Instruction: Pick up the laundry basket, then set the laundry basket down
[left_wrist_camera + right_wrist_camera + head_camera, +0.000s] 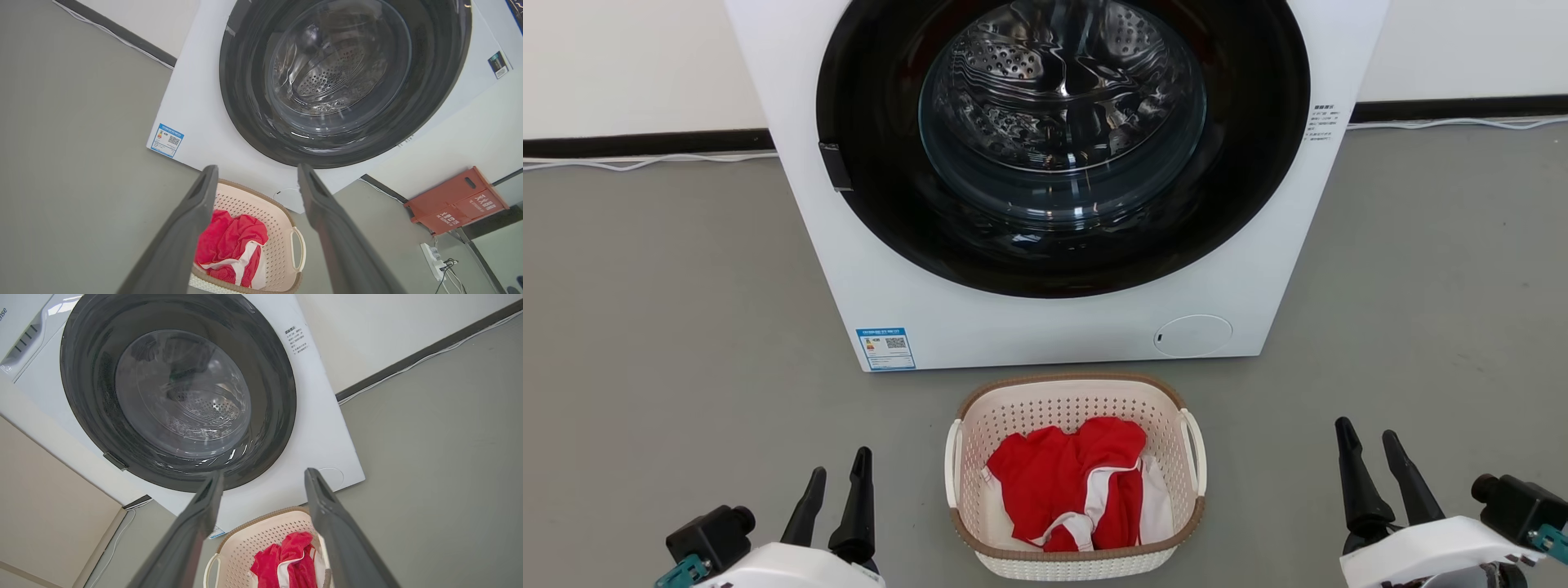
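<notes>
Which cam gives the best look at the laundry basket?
Head view: the whole laundry basket shows unobstructed, rim and both handles, red-and-white clothing inside. Left wrist view: a left finger hides one side. Right wrist view: it is cut by the bottom edge, a right finger across one side.

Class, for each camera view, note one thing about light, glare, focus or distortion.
Head view: even light, sharp, with bright glare streaks on the washing machine door glass. Left wrist view: wide-angle tilt and curve; the left tool looks soft, close to the lens. Right wrist view: right tool likewise soft; glass glints too.
</notes>
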Motion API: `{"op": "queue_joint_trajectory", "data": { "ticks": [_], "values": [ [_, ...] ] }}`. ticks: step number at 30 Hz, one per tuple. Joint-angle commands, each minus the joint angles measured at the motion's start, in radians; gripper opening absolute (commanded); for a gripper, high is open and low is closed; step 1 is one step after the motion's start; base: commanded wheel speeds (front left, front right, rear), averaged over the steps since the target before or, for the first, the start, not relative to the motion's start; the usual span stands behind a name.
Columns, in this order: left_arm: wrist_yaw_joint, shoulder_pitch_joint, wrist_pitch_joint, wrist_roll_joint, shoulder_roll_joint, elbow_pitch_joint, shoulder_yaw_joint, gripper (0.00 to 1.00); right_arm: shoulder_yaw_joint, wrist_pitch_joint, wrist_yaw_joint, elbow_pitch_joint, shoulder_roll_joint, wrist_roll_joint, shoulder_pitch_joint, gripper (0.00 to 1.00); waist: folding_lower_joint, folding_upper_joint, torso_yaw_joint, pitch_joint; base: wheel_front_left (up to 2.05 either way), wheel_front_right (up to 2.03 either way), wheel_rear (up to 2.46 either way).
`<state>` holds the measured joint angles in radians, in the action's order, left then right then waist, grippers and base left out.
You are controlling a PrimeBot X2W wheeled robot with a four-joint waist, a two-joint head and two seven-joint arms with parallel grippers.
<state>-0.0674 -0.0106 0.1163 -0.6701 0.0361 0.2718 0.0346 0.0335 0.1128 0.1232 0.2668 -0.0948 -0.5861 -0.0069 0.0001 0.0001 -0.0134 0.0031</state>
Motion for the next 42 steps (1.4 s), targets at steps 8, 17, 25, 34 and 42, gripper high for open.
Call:
{"op": "queue_joint_trajectory", "data": {
  "ticks": [8, 17, 25, 34, 42],
  "values": [
    [0.011, 0.025, 0.035, 0.159, 0.014, -0.029, -0.018, 1.00, -0.020, 0.039, 0.005, -0.009, -0.031, 0.117, -0.059, 1.00, 0.0000, -0.0001, -0.002, -0.003, 0.00, 0.00, 0.00],
    [0.021, 0.021, 0.062, 0.287, 0.020, -0.021, -0.020, 1.00, -0.033, 0.065, 0.006, -0.002, -0.038, 0.224, -0.057, 1.00, 0.0000, -0.0001, -0.007, -0.002, 0.00, 0.00, 0.00],
    [0.030, 0.019, 0.085, 0.395, 0.028, -0.013, -0.014, 1.00, -0.034, 0.089, 0.006, 0.013, -0.048, 0.315, -0.057, 1.00, 0.0000, -0.0001, -0.014, 0.000, 0.00, 0.00, 0.00],
    [0.040, 0.015, 0.109, 0.498, 0.032, -0.005, -0.006, 1.00, -0.034, 0.112, 0.007, 0.031, -0.054, 0.409, -0.057, 1.00, -0.0001, -0.0001, -0.020, 0.000, 0.00, 0.00, 0.00],
    [0.046, 0.015, 0.133, 0.595, 0.036, 0.008, -0.001, 1.00, -0.035, 0.136, 0.007, 0.040, -0.057, 0.507, -0.057, 1.00, -0.0001, -0.0001, -0.024, 0.004, 0.00, 0.00, 0.00]
  ]
}}
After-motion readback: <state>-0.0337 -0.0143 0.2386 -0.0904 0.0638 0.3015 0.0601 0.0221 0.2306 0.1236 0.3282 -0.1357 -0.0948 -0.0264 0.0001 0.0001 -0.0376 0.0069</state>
